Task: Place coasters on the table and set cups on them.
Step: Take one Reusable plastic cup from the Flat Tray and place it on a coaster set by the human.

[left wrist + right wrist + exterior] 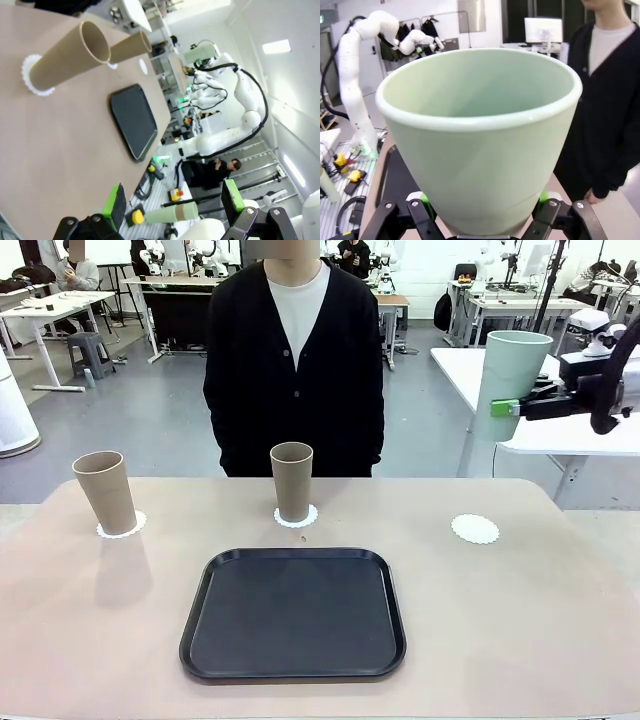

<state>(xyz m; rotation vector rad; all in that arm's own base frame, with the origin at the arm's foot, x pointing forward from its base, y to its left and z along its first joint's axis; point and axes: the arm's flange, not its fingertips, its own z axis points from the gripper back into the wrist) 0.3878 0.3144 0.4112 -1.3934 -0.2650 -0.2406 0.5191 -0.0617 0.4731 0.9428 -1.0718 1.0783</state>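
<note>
Gripping matte tapered mint cup (510,385), right end effector (507,408).

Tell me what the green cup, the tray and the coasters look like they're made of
Mint green cup: probably matte plastic or a similar composite; smooth, even colour, thick rounded rim, no glassy shine. Black tray: likely plastic, with a dull, lightly textured face and raised rounded rim. Coasters, like the bare one: thin, flat, white with scalloped edges; paper or fabric lace, too small to tell.
</note>
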